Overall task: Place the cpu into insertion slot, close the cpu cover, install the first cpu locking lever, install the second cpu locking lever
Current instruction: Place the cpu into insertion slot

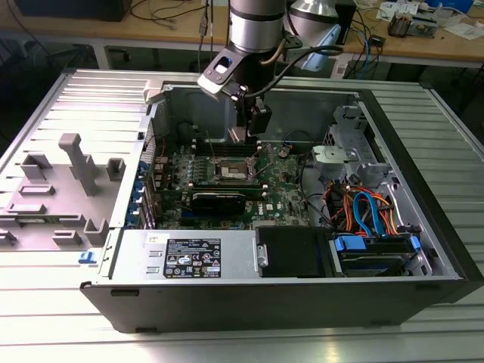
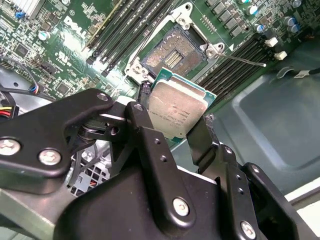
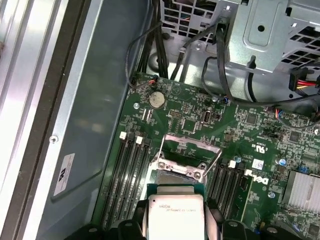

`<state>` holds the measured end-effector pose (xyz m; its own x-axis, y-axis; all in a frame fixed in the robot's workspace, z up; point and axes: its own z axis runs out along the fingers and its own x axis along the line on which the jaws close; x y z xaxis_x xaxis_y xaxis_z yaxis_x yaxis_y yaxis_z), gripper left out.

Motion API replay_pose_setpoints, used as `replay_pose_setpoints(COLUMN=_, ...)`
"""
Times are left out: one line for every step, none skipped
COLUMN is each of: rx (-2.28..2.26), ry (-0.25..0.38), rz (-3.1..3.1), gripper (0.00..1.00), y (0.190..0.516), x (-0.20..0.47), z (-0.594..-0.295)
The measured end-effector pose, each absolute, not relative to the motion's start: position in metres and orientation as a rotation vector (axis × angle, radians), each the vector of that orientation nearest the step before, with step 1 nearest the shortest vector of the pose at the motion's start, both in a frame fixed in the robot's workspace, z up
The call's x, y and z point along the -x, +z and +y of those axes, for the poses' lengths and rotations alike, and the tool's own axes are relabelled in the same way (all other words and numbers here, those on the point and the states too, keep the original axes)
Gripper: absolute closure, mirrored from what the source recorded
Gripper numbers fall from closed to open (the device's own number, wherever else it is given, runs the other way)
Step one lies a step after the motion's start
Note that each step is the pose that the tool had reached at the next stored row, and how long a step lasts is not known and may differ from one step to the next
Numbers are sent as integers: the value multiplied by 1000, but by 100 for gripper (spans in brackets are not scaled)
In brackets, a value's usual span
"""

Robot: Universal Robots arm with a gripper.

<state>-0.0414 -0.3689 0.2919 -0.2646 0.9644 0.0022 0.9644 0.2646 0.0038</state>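
The gripper [image 2: 176, 112] is clamping the cpu [image 2: 180, 100] by two opposite edges, its black fingers [image 2: 143, 111] pressing in on either side, so the pincer is narrowed onto the chip and is not gaping. The cpu is showing its silvery-grey metal top and a green border in both wrist views, and it is hanging in the air above the motherboard [image 3: 235, 125], not seated.

The insertion slot [image 2: 172, 55] is lying open just beyond the chip, its dark centre and contact field exposed inside a thin metal rim. In the first wrist view the cpu cover [image 3: 192, 141] is standing raised off the socket (green board is showing through its cut-out centre). A thin metal lever [image 2: 245, 60] is sticking out beside the slot, unlatched. Long black memory slots [image 3: 127, 175] are running along both sides of the socket, and a round coin cell [image 3: 156, 99] is sitting on the board further off.

In the exterior view the arm is reaching down into the open computer case [image 1: 408, 166], with the gripper hovering over the board close to the socket.
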Motion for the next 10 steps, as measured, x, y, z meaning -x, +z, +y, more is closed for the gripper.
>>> replay_pose_setpoints(rx=-1905, ry=7, rz=2498, gripper=45, y=291, x=41, z=-369)
replay_pose_setpoints(rx=-1905, ry=7, rz=2498, gripper=45, y=290, x=41, z=-369)
replay_pose_setpoints(rx=-1905, ry=7, rz=2497, gripper=45, y=288, x=41, z=-369)
replay_pose_setpoints(rx=-1907, ry=7, rz=2496, gripper=45, y=287, x=41, z=-369)
replay_pose_setpoints(rx=-1910, ry=7, rz=2493, gripper=45, y=286, x=41, z=-369)
replay_pose_setpoints(rx=-1922, ry=7, rz=2484, gripper=45, y=284, x=41, z=-369)
replay_pose_setpoints(rx=-1934, ry=7, rz=2475, gripper=45, y=284, x=41, z=-369)
replay_pose_setpoints(rx=-1955, ry=7, rz=2458, gripper=45, y=282, x=41, z=-369)
replay_pose_setpoints(rx=-1970, ry=7, rz=2447, gripper=45, y=282, x=41, z=-369)
replay_pose_setpoints(rx=-1988, ry=7, rz=2432, gripper=45, y=281, x=42, z=-369)
